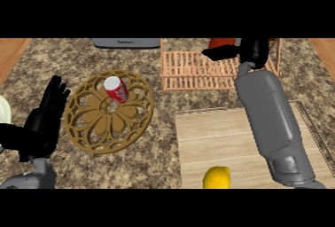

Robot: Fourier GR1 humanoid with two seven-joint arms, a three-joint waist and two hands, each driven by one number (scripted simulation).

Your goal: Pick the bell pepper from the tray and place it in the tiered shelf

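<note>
A can (116, 88) sits on the round plate (104, 117) left of the tray (216, 137); the tiered shelf (196, 66) lies behind.

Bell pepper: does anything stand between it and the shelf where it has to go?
Nothing visible does. The right hand holds the bell pepper at the far edge of the shelf, and no other thing shows on its slats.

A speckled brown stone countertop (163, 106) fills the view; wooden flooring (12, 53) shows at the two upper corners. Left of centre lies a round wooden trivet (91, 128) with a cut-out flower pattern – a red and white soda can (116, 88) stands on its upper part. A yellow lemon (216, 178) sits at the lower edge, right of centre; a grey appliance (126, 42), partly cut off, sits at the top edge.
</note>
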